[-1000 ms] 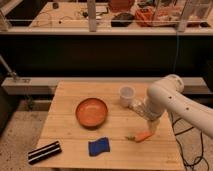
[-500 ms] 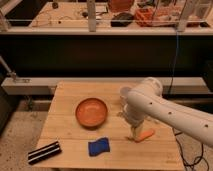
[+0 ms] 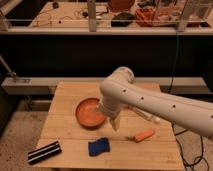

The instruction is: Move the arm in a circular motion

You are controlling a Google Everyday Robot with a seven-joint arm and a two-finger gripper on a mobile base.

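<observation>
The arm's (image 3: 150, 100) gripper (image 3: 115, 123) hangs at the orange bowl's (image 3: 86, 113) right rim (whether parted or closed, I cannot tell); carrot (image 3: 142, 135) lower right of it; blue sponge (image 3: 99, 146) below.

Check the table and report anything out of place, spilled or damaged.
Nothing looks spilled or damaged. One oddity: the black striped object lies askew at the front-left corner of the table and seems to stick out past the edge. The arm holds its gripper just beside the orange bowl.
</observation>
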